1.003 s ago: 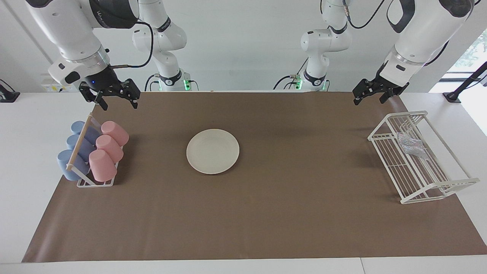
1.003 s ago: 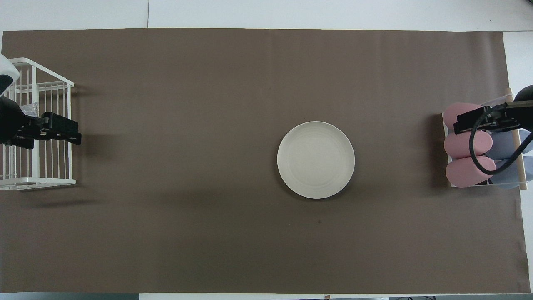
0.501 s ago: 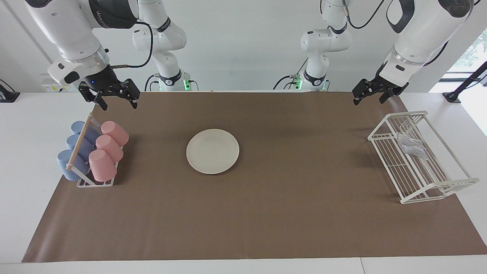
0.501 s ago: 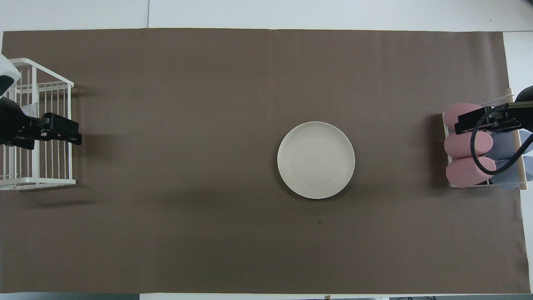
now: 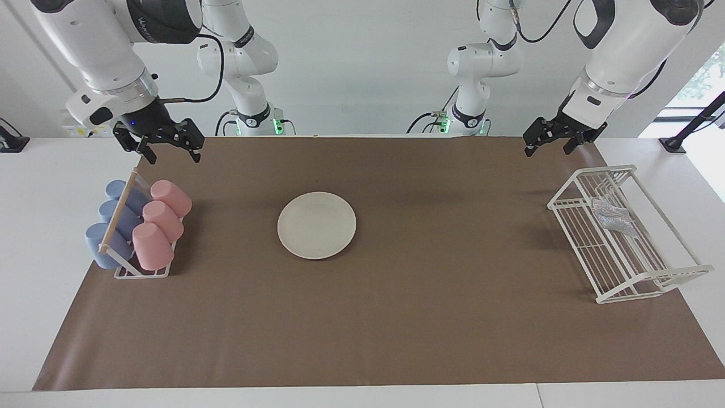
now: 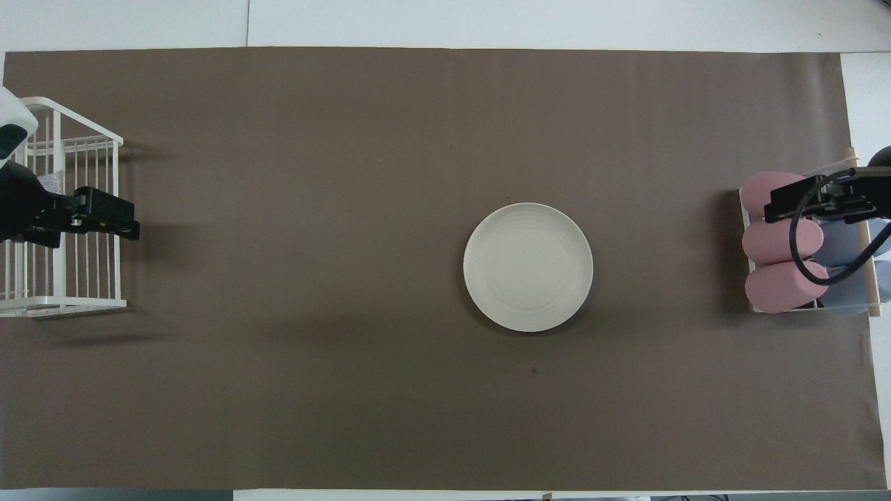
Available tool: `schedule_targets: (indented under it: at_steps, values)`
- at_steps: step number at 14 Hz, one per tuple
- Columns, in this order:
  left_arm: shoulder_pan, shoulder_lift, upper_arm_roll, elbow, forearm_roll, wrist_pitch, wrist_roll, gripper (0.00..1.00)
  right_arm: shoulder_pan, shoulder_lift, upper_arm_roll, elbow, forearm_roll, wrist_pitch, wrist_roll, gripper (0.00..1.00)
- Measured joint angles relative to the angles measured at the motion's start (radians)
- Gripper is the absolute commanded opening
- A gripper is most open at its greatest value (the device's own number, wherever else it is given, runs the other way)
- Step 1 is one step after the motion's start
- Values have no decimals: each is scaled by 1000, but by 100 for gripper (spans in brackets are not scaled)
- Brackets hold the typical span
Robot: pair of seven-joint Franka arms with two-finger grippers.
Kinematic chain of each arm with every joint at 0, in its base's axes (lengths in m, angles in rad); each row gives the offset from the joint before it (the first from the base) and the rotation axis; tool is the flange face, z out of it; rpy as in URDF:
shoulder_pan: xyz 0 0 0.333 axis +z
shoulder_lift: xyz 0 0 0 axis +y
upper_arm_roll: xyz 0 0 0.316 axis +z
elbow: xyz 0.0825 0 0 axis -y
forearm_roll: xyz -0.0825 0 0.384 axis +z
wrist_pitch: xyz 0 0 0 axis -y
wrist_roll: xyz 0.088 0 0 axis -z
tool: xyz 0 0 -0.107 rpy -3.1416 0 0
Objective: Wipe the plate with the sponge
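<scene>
A white wall (image 5: 362, 68) stood at the robots' end of the room, and the white bench (image 5: 34, 238) carried a brown mat (image 5: 396, 317) over most of its top.

Nearest to the robots, the right gripper (image 5: 166, 150) hung in the air over the mat's edge by the cup rack (image 5: 141, 272), its jaws spread and holding nothing. The left gripper (image 5: 547, 143) hung over the mat near the wire rack (image 5: 623, 283), its jaws spread and empty too.

A little farther out, the cup rack held pink cups (image 5: 161, 221) and blue cups (image 5: 128, 221) lying on their sides at the right arm's end. The plate (image 5: 316, 225) lay flat on the mat, face up, between the two racks and closer to the cup rack. Being round, it showed no long axis. The sponge (image 5: 613, 217) lay inside the wire rack at the left arm's end, its longer side running roughly along the rack.

The facing view showed the sponge clearly; in the overhead view the left gripper (image 6: 111, 219) covered almost all of it.
</scene>
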Motion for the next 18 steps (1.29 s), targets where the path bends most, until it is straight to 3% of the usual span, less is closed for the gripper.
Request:
schedule_targets:
  at_steps: [2, 6, 11, 15, 18]
  values:
    - [-2, 0, -3, -1, 59, 1, -22, 100, 7, 0, 4, -2, 0, 0, 85, 100]
    - [-51, 32, -16, -40, 315, 55, -49, 100, 46, 0, 6, -3, 0, -1, 327, 100]
    - [-112, 206, -18, -67, 688, 144, -128, 100, 62, 0, 7, -5, 5, -17, 576, 100]
    - [-108, 311, -11, -68, 882, 175, -216, 100, 119, -1, 10, -5, 39, -17, 995, 100]
    - [-103, 362, -3, -67, 947, 175, -289, 100, 160, -3, 11, -5, 39, -17, 1182, 100]
